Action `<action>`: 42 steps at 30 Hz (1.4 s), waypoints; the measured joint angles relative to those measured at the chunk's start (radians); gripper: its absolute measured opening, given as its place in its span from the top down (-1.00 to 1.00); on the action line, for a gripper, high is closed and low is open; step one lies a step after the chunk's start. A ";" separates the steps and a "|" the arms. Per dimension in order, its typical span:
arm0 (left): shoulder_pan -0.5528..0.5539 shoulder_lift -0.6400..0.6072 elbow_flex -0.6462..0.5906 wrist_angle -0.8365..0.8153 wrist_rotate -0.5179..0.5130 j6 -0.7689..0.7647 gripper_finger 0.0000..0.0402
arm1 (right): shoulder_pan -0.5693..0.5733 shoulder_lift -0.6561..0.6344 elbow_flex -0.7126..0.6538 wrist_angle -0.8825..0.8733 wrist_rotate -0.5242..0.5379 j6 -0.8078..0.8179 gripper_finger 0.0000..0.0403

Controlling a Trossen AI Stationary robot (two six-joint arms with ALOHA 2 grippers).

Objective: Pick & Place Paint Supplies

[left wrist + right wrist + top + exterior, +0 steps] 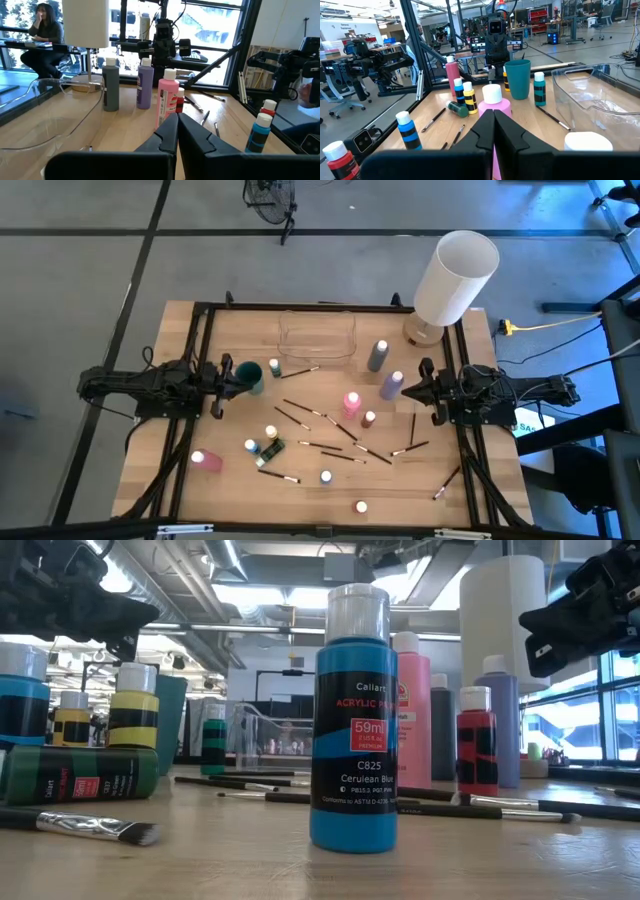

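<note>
**A:** Where are the two claws?

**B:** The left claw (pixel 222 379) sits at the left edge of the wooden desk (pixel 230 490), beside a teal plastic cup (pixel 248 376). Its fingers are pressed together and hold nothing. The right claw (pixel 418 386) waits at the right edge, just beside a tall purple paint bottle (pixel 391 386), also fully closed and empty.

**A:** And the paint supplies?

**B:** Spread over the middle of the desk. A tall grey paint bottle (pixel 377 355) stands near the purple one, towards the far side. A tall pink paint bottle (pixel 351 404) stands near the centre, with a small red white-capped bottle (pixel 369 419) just beside it. Another pink bottle (pixel 205 460) stands upright towards the front left. A small yellow-and-black bottle (pixel 270 434) and a green bottle lying flat (pixel 270 450) are close together left of centre. A small blue bottle labelled Cerulean Blue (pixel 353 720) stands upright near the front edge.

**A:** Brushes?

**B:** Thin dark-handled paintbrushes (pixel 330 448) lie scattered flat among the bottles, pointing in different directions.

**A:** Anything else on the desk?

**B:** A clear plastic bin (pixel 317 337) at the far side, and a big white cylindrical lamp (pixel 455 275) at the far right corner.
</note>
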 joint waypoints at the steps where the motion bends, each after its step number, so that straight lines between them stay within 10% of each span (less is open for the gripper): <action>1: 0.000 0.000 0.000 0.000 0.000 0.000 0.97 | 0.000 0.000 0.000 0.000 0.000 0.000 0.96; 42: 0.000 0.000 0.000 0.000 0.000 0.000 0.97 | 0.000 0.000 0.000 0.084 -0.006 0.103 0.96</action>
